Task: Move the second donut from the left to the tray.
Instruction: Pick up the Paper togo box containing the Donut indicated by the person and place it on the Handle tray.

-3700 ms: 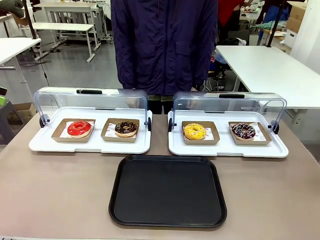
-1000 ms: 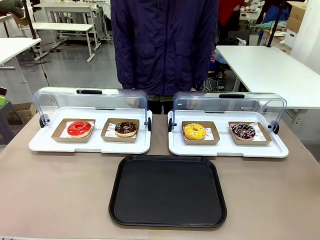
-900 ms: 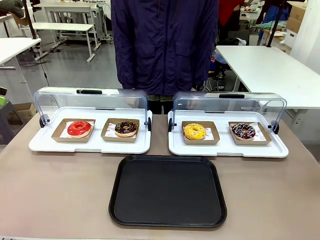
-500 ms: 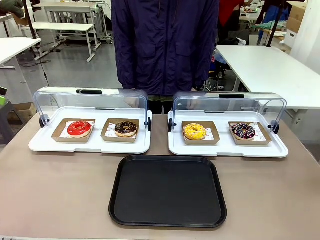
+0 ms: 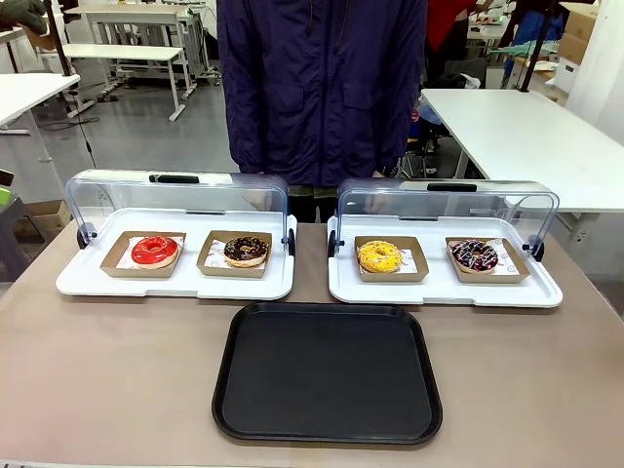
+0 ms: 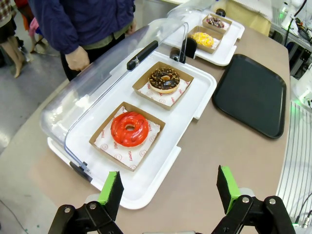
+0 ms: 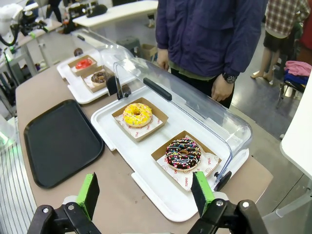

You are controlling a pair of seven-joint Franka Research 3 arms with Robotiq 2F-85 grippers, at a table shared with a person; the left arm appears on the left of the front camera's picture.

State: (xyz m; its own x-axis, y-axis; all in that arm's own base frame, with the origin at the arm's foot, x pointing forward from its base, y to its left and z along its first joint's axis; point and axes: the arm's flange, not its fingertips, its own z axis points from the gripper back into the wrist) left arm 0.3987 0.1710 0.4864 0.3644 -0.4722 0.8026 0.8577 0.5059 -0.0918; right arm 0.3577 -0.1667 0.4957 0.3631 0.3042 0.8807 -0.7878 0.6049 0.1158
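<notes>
- Brown tabletop (image 5: 117, 370) in a busy workshop: the left gripper (image 6: 169, 181) hangs above its near edge, jaws spread wide with nothing between them.
- Straight ahead of that gripper sits the red-glazed donut (image 6: 129, 129). The second donut from the left (image 6: 164, 80), chocolate with pale sprinkles, lies just beyond it and slightly to the right. It rests in its cardboard holder (image 6: 140, 86) on the same white display tray (image 6: 146, 180), whose clear lid (image 6: 97, 83) is thrown back.
- That holder sits cornerwise to the line between the fingers, so a roll of the wrist looks needed for a square grip.
- Further to the gripper's right, just beside the display tray, lies the tray (image 6: 251, 92), flat and black.
- The right gripper (image 7: 146, 184), likewise spread and holding nothing, has the target far ahead to its left, past the yellow donut (image 7: 137, 115). The left arm is plainly the nearer.
</notes>
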